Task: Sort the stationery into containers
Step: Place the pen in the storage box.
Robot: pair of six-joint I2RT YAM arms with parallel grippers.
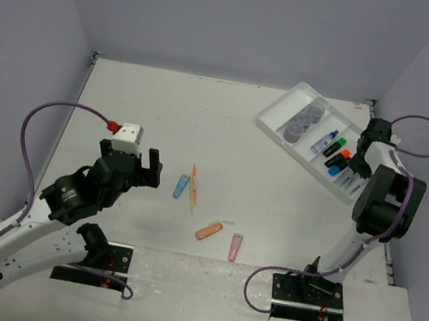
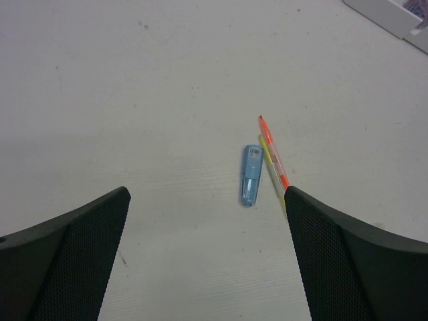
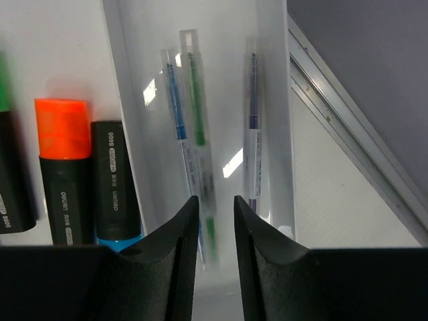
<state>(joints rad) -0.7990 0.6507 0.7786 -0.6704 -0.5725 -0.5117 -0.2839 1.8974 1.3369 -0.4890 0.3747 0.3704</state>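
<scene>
Several pieces yet to fetch off the table point(image 1: 142, 99): a blue capsule point(image 2: 251, 175), a pair of thin pens point(image 2: 273, 157) just beside it, one orange and one yellow, and nearer the arm bases an orange capsule point(image 1: 208, 230) and a pink capsule point(image 1: 235, 246). Already in the white tray point(image 1: 282, 110) at the far right: three round pots point(image 1: 303, 122), the highlighters point(image 3: 67, 180) and some clear pens point(image 3: 253, 134) in the outermost compartment.

For the left gripper point(image 2: 207, 254), fingers wide apart and empty, hovering over bare table short of the blue capsule: pick one target, not two. Go for the capsule first, given its place within the span of the two fingers. Set the fingers across its short width, keep the right-hand pad off the thin pens on that side, come down square, and close only with a pad on each side of the body. Expect a smooth rounded shell, likely to squirt out of an off-centre pinch.

For the right gripper point(image 3: 214, 227), low over the tray's pen compartment with fingers nearly together and only a slim gap between: cannot tell whether pinching the green-inked pen point(image 3: 197, 134) that runs down into that gap or merely hanging above it. If holding, release along the compartment's length, then lift straight up, clear of the divider beside the highlighters
</scene>
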